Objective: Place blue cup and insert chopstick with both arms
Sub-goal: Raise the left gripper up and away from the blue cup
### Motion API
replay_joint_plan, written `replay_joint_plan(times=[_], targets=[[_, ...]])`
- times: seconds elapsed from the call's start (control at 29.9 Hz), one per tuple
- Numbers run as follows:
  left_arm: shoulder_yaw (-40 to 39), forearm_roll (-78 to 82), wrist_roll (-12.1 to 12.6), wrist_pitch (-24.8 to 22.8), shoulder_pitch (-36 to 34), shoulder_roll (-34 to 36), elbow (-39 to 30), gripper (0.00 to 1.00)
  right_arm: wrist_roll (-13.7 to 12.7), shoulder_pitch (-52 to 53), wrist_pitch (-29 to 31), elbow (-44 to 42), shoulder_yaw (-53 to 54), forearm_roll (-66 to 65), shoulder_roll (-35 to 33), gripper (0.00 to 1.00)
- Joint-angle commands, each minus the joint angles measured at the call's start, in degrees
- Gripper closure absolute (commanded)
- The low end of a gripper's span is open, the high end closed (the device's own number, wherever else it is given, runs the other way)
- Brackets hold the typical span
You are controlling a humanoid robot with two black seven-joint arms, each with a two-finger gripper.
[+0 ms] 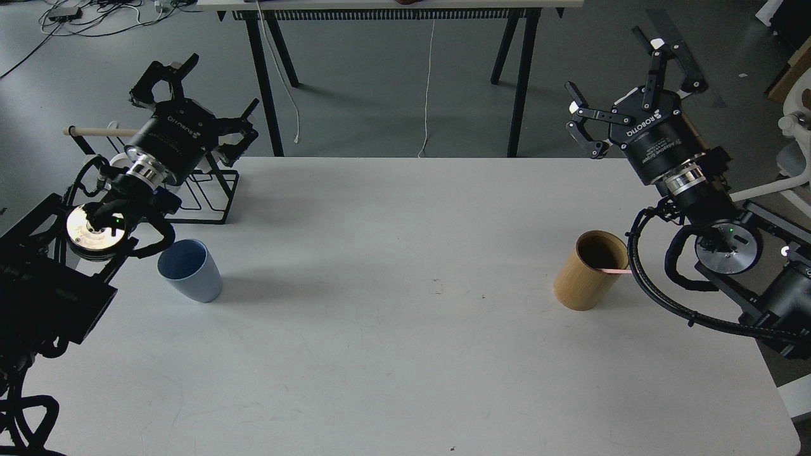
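Here, table [405,354]: white; both task things are found on it, at opposite ends.
Left arm: raised over the table's far-left corner, wrist tilted up and away, in front of a black wire rack [212,196].
Right arm: raised at the far-right corner, likewise angled up and away.
Left gripper [193,95]: fingers spread, nothing held.
Right gripper [624,85]: fingers spread, nothing held.
Tan cylinder [589,271]: upright, near the right arm.
Cup [189,269]: upright, mouth open, below and just beside the left wrist; the left arm is judged far nearer.
Chopstick [616,271]: only a short pink length is seen, lying across the cylinder's rim, pointing right toward the right arm; the rest is hidden.
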Motion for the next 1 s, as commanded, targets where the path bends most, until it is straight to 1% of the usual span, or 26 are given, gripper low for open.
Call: replay_joint_plan(times=[0.0,0.33,0.43,0.5,0.57,0.67,0.74,0.8,0.87,0.97], targets=[[0.0,0.0,-0.1,0.0,0.0,0.0,0.0,0.0,0.0,0.0,0.0,0.0,0.0,0.0,0.0,0.01],[-0.4,0.0,-0.5,0.0,-0.8,0.6,-0.4,0.0,0.0,-0.1,0.0,0.1,-0.1,0.0,-0.1,0.01],[-1.2,0.1,0.2,0.0,-0.8,1.0,0.2,0.0,0.0,-0.1,0.0,0.6,0.0,0.1,-0.2,0.01],[-1.9,-0.2,-0.4,0.0,-0.9,0.6,0.8,0.0,0.0,-0.2,0.0,0.8,0.0,0.1,-0.1,0.01],[-5.1,-0.7,-0.9,0.0,-0.9,-0.4,0.2,0.0,0.0,-0.2,0.0,1.0,0.1,0.1,0.1,0.01],[-11.8,-1.3,-1.6,0.0,-0.3,-4.7,-1.4,0.0,0.0,-0.2,0.0,1.4,0.1,0.1,0.7,0.01],[-13.3,-1.4,-1.5,0.0,-0.1,-5.3,-2.6,0.0,0.0,-0.1,0.0,1.5,0.2,0.1,0.9,0.01],[-12.7,-1.0,-1.0,0.0,-0.3,-5.2,-3.4,0.0,0.0,-0.1,0.0,1.9,0.2,0.1,0.9,0.01],[-10.7,-0.8,-0.8,0.0,-0.6,-3.6,-5.1,0.0,0.0,-0.1,0.0,2.0,0.3,0.1,0.4,0.01],[-5.3,1.8,-1.4,0.0,-1.5,3.1,-9.0,0.0,0.0,-0.2,0.0,2.0,0.9,0.1,0.1,0.01]])
